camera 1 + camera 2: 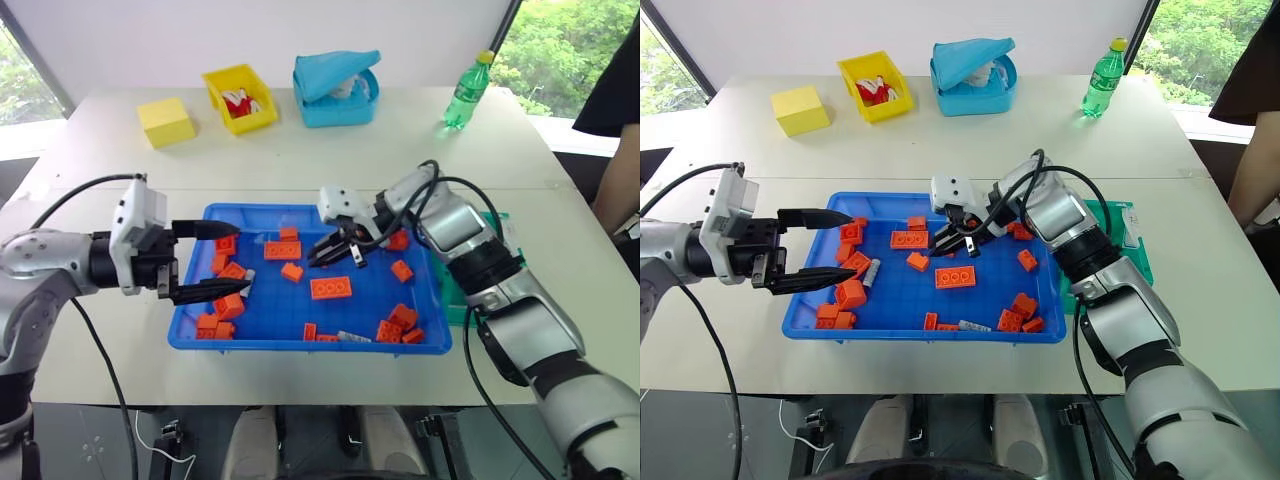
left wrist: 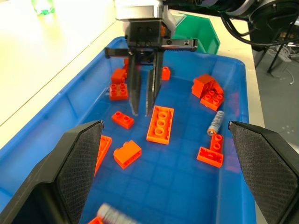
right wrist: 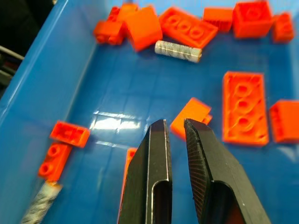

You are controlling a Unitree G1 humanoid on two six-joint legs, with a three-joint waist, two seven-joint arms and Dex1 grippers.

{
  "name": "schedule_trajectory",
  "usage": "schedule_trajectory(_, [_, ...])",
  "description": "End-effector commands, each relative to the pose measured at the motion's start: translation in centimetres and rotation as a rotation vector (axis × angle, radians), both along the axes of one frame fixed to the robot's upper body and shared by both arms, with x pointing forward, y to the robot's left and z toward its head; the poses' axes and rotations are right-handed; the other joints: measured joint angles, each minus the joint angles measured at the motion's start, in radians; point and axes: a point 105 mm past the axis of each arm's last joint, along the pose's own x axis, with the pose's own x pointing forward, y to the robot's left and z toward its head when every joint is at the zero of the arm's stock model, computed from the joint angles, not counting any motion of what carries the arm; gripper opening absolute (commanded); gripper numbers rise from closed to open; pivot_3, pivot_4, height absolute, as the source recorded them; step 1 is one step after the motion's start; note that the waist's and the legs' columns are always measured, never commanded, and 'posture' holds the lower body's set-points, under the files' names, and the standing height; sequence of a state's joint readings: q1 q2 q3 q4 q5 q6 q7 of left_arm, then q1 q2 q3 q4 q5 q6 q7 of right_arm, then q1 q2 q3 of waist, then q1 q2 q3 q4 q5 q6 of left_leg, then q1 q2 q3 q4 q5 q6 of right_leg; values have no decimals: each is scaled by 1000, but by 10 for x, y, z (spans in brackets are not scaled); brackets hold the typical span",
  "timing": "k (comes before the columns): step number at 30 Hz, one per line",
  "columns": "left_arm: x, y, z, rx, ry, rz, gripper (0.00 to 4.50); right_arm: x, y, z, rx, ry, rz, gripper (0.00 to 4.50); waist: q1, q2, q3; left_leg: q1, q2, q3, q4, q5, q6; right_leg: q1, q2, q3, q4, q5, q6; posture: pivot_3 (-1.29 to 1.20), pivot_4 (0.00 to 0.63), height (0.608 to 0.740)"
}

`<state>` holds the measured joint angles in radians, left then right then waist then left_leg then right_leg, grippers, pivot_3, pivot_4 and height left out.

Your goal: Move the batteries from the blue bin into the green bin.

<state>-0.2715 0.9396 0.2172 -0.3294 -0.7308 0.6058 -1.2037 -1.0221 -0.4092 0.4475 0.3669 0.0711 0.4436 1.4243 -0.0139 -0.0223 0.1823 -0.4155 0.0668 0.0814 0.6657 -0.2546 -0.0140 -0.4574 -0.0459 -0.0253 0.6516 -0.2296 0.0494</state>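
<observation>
Since the batteries (image 3: 177, 50) are small metal-clad cylinders, I judge them light for their size but dense, stiff, smooth enough to slip, and ready to roll on the flat floor of the blue bin (image 1: 300, 213). The surest hold should be across the middle of the barrel, with one finger on each long side. A pinch on the ends would likely let the battery swing or squirt out.

The right gripper (image 3: 175, 122) hangs over the middle of the bin with its fingers drawn almost together, a slim gap between them and nothing in it. One battery lies well ahead of those fingertips, close against a cluster of orange bricks (image 3: 187, 28). Its long axis runs crosswise to the line the fingers point along, so the wrist would probably need a turn before the fingers could straddle it. That same battery sits just beside the tip of one finger of the left gripper (image 1: 225, 258), whose fingers stand wide apart and empty.

A second battery (image 1: 352, 337) lies below and to one side of the right fingers, close to the bin's rim. It lies flat with its length roughly along that rim, and bricks crowd one end.

The green bin (image 1: 1120, 225) sits behind the right fingers, touching or just beside the blue bin's end wall and partly hidden by that arm. Whether any battery lies in it I cannot tell.
</observation>
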Motion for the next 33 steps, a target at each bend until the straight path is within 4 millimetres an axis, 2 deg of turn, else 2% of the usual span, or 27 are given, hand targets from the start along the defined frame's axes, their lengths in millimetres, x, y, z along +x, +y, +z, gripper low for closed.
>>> schedule_trajectory(1, [0, 5, 5, 12, -24, -3, 4500, -2, 18, 16, 40, -79, 3, 599, 0, 0, 0, 0, 0, 0, 0, 0, 0, 0, 0, 0, 0, 0, 0, 0, 150, 736])
schedule_trajectory(3, [4, 13, 2, 28, -22, 30, 4500, -3, 27, 11, 37, -82, -13, 599, -5, 0, 0, 0, 0, 0, 0, 0, 0, 0, 0, 0, 0, 0, 0, 0, 150, 736])
schedule_trajectory(4, [6, 20, 1, 39, -21, 54, 4500, -4, 31, 7, 33, -82, -14, 1122, -7, 0, 0, 0, 0, 0, 0, 0, 0, -1, 0, 0, 1, 0, 0, 0, 150, 736])
schedule_trajectory(5, [7, 26, -1, 52, -21, 77, 4500, -5, 34, 3, 30, -86, -19, 1363, -7, 0, 0, 0, 0, 0, 0, 0, 0, -1, 0, 0, 2, 0, 0, 0, 150, 736])
schedule_trajectory(8, [8, 50, -5, 93, -9, 150, 4500, -6, 47, -4, 41, -116, -37, 2849, -6, 0, 0, 0, 0, 0, 0, 0, 0, -2, 0, 0, 3, 0, 0, 0, 150, 736])
schedule_trajectory(13, [2, 78, -11, 139, 11, 235, 4500, -15, 64, -7, 87, -99, -34, 2849, -5, 0, 0, -1, 0, 1, 0, 0, 0, -2, -1, 0, 2, 0, 0, 0, 150, 736])
schedule_trajectory(15, [-1, 83, -11, 139, 12, 254, 4500, -15, 69, -12, 91, -91, -49, 2849, -4, 0, 0, -1, 0, 1, 0, 0, 0, -2, -1, 0, 2, 0, 0, 0, 150, 736])
schedule_trajectory(24, [-6, 82, -7, 129, 3, 268, 4500, -18, 85, -42, 78, -86, -80, 2849, -4, -1, 0, -1, 0, 0, 0, 0, 0, -2, -1, -1, 2, 0, 0, 0, 150, 736])
schedule_trajectory(33, [-6, 77, -5, 123, -10, 265, 4500, -9, 95, -54, 68, -84, -117, 2849, -8, -1, -1, 0, 1, 0, 0, 0, 0, -2, 0, -1, 2, 0, -1, 0, 150, 736])
